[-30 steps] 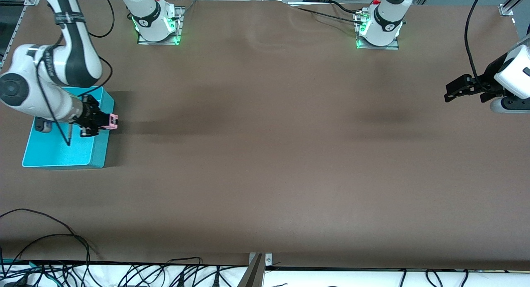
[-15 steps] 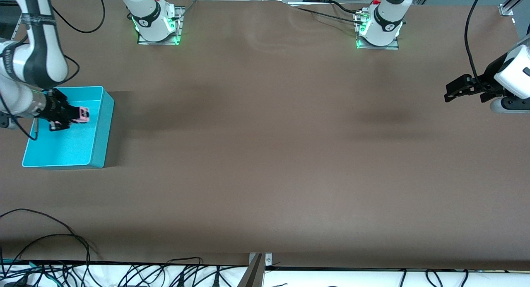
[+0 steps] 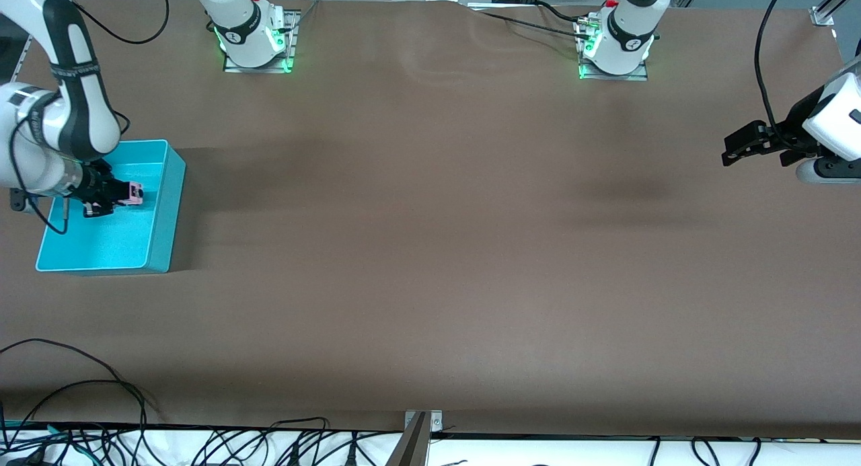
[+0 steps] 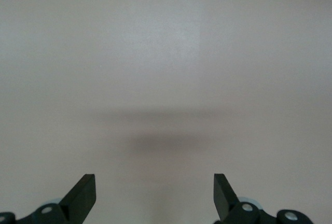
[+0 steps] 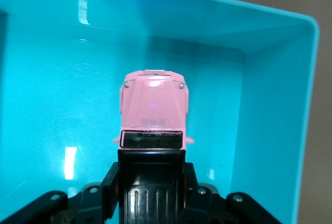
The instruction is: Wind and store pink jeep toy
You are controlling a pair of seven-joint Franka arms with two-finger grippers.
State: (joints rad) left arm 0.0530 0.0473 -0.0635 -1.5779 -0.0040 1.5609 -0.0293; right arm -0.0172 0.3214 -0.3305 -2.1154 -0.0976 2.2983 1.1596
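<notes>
The small pale pink jeep toy with black roof (image 5: 153, 111) is being gripped at its rear by the right gripper (image 3: 116, 195), jaws clamped on it, and is being held over the inside of the rectangular turquoise plastic bin (image 3: 160, 247). Its long axis is being kept in line with the fingers, bonnet pointing away from the wrist, so release is judged to be straight down. The left gripper (image 3: 738, 145) is being held wide open over the brown table (image 3: 430, 251) at the left arm's end, waiting.

Pink jeep toy (image 5: 153, 111) rear hidden by right gripper (image 5: 150, 182); wheels unseen.
</notes>
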